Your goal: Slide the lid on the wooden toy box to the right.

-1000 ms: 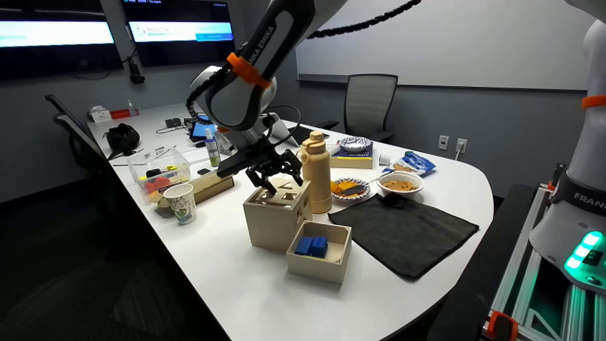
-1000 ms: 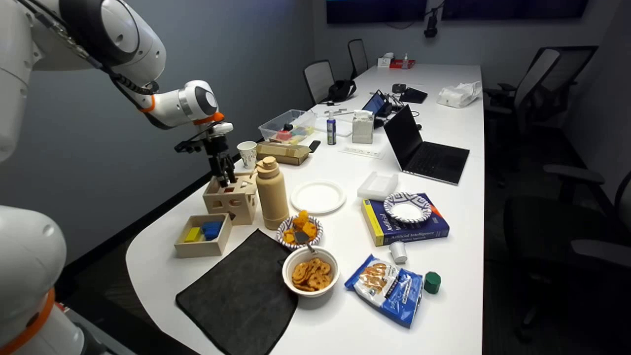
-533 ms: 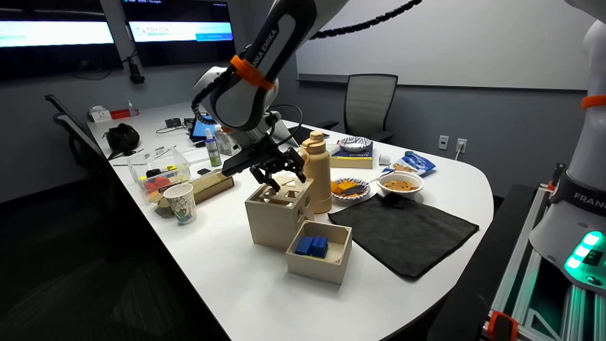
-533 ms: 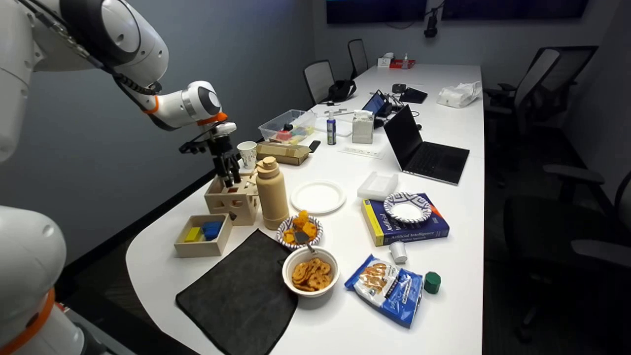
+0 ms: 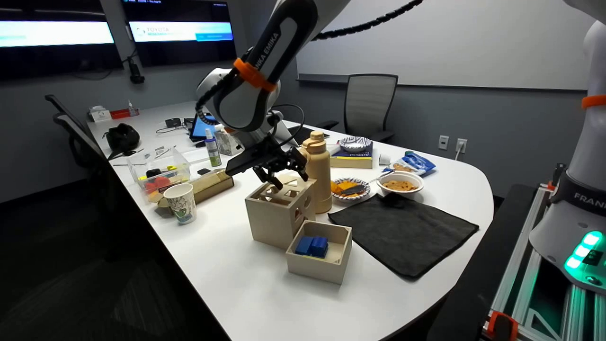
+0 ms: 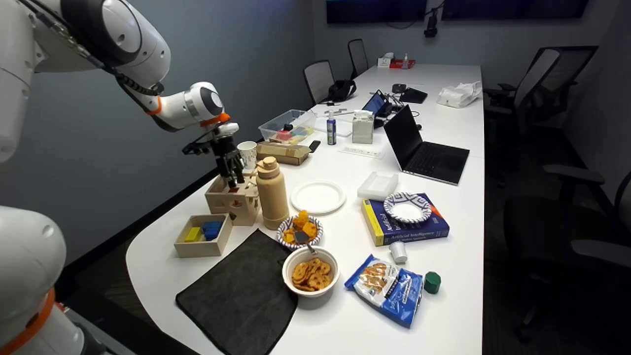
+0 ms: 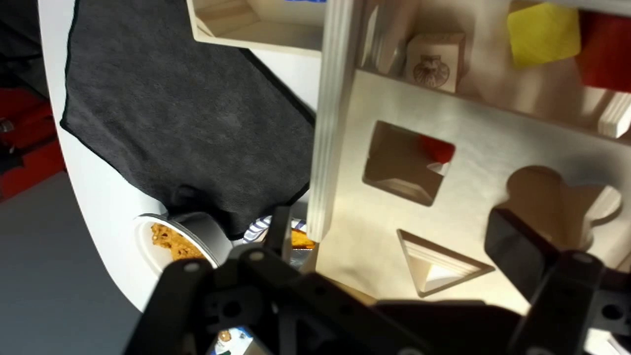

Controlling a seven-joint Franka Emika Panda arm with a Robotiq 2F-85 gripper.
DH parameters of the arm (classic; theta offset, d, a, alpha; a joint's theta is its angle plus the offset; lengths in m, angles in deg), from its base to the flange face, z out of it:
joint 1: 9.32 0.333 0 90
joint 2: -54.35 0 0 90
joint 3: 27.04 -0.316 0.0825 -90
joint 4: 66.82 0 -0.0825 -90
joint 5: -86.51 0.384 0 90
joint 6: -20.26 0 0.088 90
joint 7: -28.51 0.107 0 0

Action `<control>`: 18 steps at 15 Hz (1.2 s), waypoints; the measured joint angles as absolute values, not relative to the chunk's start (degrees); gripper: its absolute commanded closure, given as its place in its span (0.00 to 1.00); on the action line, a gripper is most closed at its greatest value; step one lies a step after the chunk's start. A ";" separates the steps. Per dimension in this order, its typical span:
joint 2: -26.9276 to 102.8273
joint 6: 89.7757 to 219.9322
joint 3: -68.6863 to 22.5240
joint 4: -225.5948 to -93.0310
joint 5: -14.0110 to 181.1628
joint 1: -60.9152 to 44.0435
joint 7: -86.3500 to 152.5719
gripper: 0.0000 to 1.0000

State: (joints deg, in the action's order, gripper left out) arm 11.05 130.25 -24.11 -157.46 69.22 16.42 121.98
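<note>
Over the last second I've shifted the gripper (image 5: pixel 291 181) rightward as seen in an exterior view, toward the tan bottle (image 5: pixel 319 175), and the lid (image 7: pixel 463 213) has come along; the gap between its edge and the near wall of the wooden toy box (image 5: pixel 272 222) now looks wider. Box itself has crept slightly the same way, so part of my push is likely going into it and not the lid. Hand is released, fingers (image 7: pixel 517 256) spread well apart, nothing grasped. In the wrist view one of them shows at the clover-shaped hole (image 7: pixel 540 197); whether it's hooked down inside or only over it, not clear. Lid lies on top of the box, covering the bottle side, with a strip left uncovered where a yellow piece (image 7: pixel 544 34) and a red piece (image 7: pixel 609 54) show inside. Smaller box (image 5: pixel 315 269) is just beside; contact not clear. My call: slide under way, heading the right way, only partly done. Next wants the same sideways push, low and level. Watch for the box skidding or turning instead of the lid running, that finger popping off, and the bottle getting bumped, since it stands right by that side.
</note>
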 measured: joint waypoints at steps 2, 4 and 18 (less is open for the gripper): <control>11.01 130.11 -24.02 -157.46 69.07 16.43 122.36 0.00; 10.96 129.76 -23.91 -157.46 68.68 16.44 123.25 0.00; 10.29 128.26 -23.98 -157.46 67.22 16.51 127.43 0.00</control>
